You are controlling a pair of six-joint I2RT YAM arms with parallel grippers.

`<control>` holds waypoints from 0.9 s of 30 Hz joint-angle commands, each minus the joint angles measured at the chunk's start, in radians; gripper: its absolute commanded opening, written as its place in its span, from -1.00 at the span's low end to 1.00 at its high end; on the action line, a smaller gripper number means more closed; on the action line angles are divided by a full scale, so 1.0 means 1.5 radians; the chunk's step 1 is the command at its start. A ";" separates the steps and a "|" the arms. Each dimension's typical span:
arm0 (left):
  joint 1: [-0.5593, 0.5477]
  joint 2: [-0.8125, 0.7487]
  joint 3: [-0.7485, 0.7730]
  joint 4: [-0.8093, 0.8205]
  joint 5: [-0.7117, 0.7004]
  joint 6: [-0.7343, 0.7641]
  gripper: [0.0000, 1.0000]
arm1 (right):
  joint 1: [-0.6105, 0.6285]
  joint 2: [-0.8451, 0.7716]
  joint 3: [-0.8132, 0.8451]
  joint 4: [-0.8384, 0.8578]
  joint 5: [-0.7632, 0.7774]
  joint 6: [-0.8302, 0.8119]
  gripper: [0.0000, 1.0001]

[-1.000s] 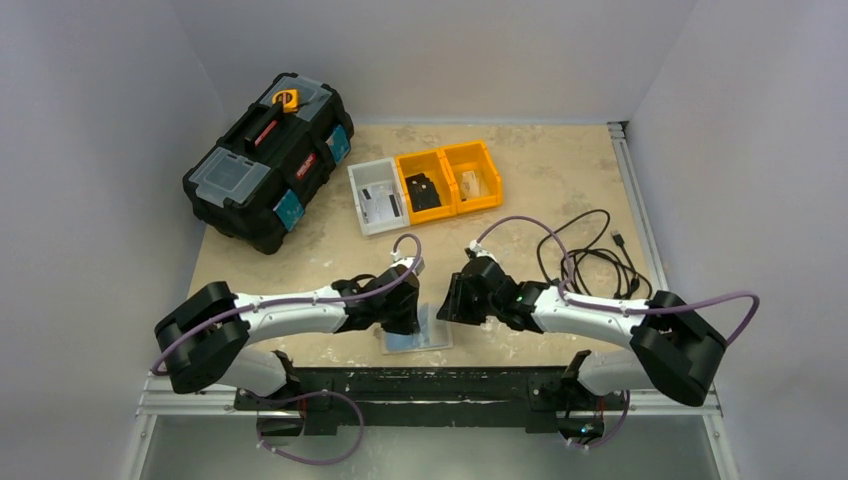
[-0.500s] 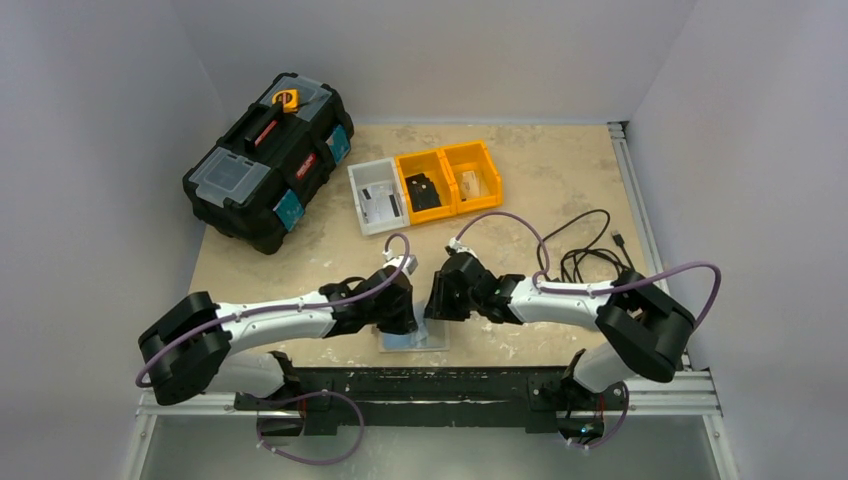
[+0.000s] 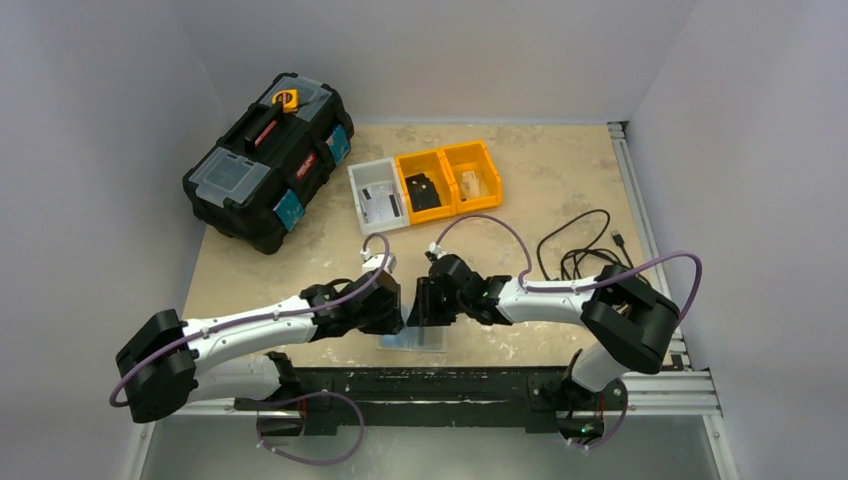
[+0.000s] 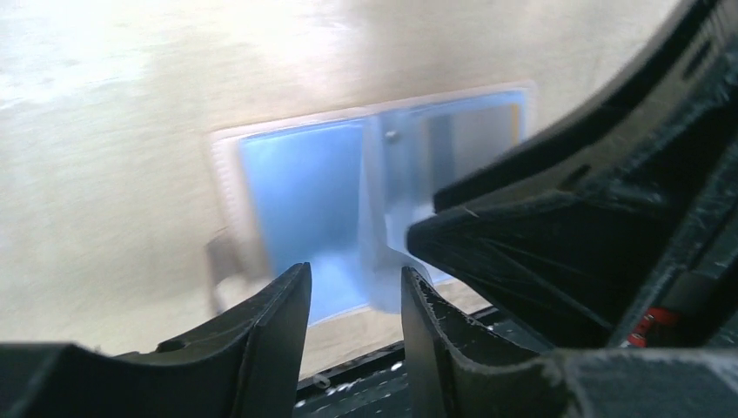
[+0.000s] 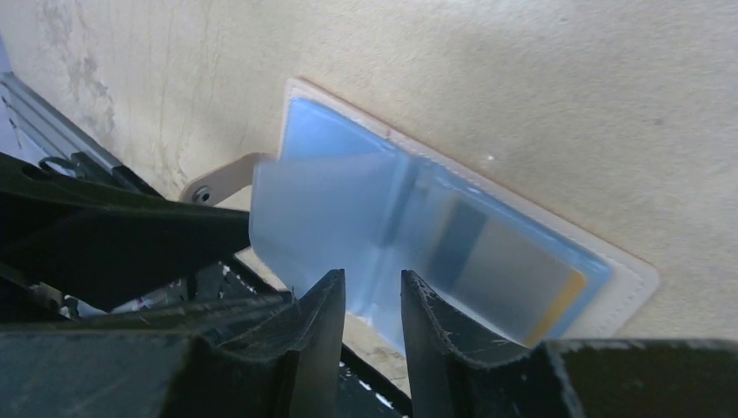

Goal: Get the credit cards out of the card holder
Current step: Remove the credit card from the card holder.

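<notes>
Lying opened out flat on the table [image 3: 560,170], close to its near edge, the card holder [image 3: 420,342] sits right under the two claws, which meet nose to nose above it. Its inside is light blue with a pale stitched border, and a small strap [image 5: 218,183] with a snap sticks out from one short side. A grey credit card [image 5: 509,279] with a yellow edge sits inside the clear pocket on the half of the holder farther from that strap. A clear flap [image 5: 326,213] at the middle of the holder is lifted off the blue lining and tilts up toward the left claw. The right claw's fingers stand a narrow way apart, with the flap's lower edge running down to them, and I cannot tell whether they pinch it. The left claw [image 4: 355,277] is released: its fingers are parted, the blue lining shows through the gap, and nothing sits between them. Farther back on the table stand a black toolbox [image 3: 265,160] at the left, a grey bin [image 3: 372,170] and two yellow bins [image 3: 420,160] side by side in the middle, and a loose black cable [image 3: 590,250] at the right, all well apart from the holder.
</notes>
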 commanded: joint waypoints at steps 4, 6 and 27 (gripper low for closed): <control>0.005 -0.116 0.064 -0.246 -0.181 -0.063 -0.14 | 0.025 0.030 0.046 0.056 -0.047 -0.006 -0.39; 0.005 -0.138 0.070 -0.268 -0.185 -0.061 -0.13 | 0.032 0.048 0.058 0.060 -0.049 -0.003 -0.39; -0.030 -0.008 0.143 -0.122 -0.039 0.026 -0.17 | -0.081 -0.192 -0.036 -0.104 0.074 0.039 -0.37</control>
